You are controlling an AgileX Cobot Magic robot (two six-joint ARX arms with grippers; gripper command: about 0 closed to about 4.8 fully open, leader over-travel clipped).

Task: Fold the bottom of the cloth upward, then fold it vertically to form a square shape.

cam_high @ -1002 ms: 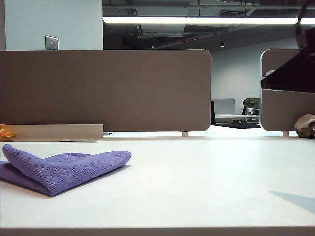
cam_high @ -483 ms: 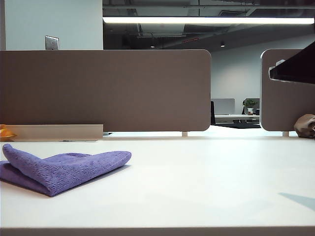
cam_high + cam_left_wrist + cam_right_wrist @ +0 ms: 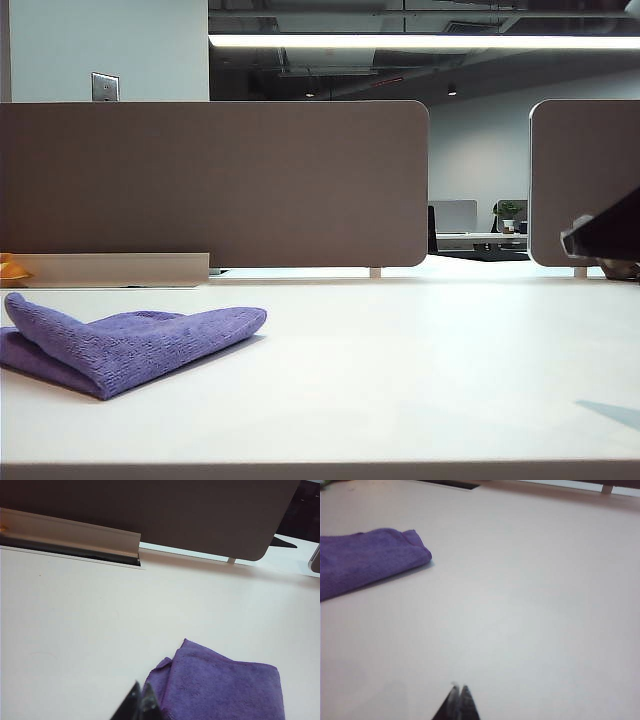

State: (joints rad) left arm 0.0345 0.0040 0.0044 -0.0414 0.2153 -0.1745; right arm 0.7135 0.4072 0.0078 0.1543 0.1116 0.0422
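The cloth lay folded on the near left of the white table, its left side cut off by the edge of the exterior view; layers showed at its near corner, though how many could not be counted; in the left wrist view the cloth looked like a compact folded pad with a hemmed corner, its lower part running out of the picture; in the right wrist view the cloth was again cropped at one side.

The left gripper appeared only as two dark fingertips pressed together, with nothing between them; whether they touched the cloth could not be told; this gripper did not show in the exterior view.

The right gripper likewise showed only its tips, closed on each other and empty, above bare table well apart from the cloth; in the exterior view a dark part of the right arm jutted in at the far right, mostly cut off, hiding a brownish object behind it.

A grey partition stood along the far side.
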